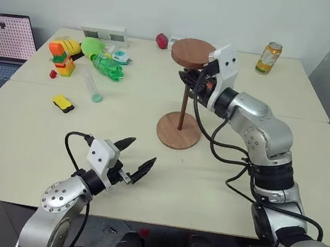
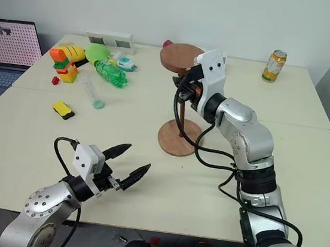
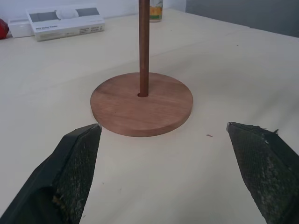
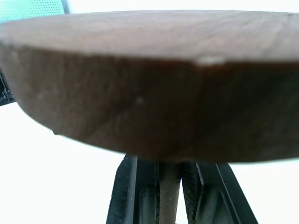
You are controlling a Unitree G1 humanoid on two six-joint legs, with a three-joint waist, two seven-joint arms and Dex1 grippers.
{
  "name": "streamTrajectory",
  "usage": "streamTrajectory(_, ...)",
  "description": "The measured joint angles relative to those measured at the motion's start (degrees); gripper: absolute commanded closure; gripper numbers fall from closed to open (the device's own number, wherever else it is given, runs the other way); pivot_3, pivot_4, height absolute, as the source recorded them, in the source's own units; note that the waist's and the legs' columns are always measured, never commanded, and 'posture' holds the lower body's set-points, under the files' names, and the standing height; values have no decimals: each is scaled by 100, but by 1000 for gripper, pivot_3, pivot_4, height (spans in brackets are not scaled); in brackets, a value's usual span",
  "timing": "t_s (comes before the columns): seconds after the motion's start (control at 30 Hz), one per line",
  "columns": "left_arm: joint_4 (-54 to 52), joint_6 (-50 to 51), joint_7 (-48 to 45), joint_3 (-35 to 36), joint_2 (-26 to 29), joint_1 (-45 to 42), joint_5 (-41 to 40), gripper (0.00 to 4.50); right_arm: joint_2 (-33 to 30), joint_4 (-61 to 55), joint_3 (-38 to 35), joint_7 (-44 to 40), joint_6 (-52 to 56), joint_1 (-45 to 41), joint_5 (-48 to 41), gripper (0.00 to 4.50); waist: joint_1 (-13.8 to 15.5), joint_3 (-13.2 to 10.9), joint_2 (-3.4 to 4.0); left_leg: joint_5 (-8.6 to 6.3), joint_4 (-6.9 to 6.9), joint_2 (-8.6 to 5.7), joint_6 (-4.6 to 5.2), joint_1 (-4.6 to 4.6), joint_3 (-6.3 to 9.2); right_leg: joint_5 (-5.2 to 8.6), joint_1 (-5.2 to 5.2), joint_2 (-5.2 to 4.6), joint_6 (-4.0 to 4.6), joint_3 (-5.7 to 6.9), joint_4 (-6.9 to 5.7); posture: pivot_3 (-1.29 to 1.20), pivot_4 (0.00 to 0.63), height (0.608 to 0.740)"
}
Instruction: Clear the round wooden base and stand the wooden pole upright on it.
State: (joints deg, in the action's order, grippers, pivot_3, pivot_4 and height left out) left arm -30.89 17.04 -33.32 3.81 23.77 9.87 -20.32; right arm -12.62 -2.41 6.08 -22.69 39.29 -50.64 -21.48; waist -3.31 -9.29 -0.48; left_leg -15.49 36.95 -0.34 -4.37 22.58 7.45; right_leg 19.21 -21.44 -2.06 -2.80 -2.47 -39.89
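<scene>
Left wrist view shows the pole's [image 3: 143, 46] bottom end sitting in a small hole in the middle of the round base [image 3: 141, 103]. The head views show the whole pole standing straight up on the base, near the middle of the surface [image 1: 31, 137], with its own disc on top. The right fingers [image 1: 193, 82] are shut tight on the pole just under that disc. The left fingers [image 1: 135, 157] are spread wide and hold nothing, at about 7 o'clock from the base. A can [image 1: 269, 58] stands at 1 o'clock.
</scene>
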Motion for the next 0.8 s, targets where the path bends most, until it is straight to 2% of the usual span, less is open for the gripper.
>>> streamTrajectory(0.8, 0, 17, 8, 0, 6, -33, -2, 0, 143, -573, -20, -2, -90, 580, 78, 4108, -4, 4, -1, 0, -2, 1, 1, -23, -2, 0, 16, 1, 0, -5, -2, 0, 150, 740)
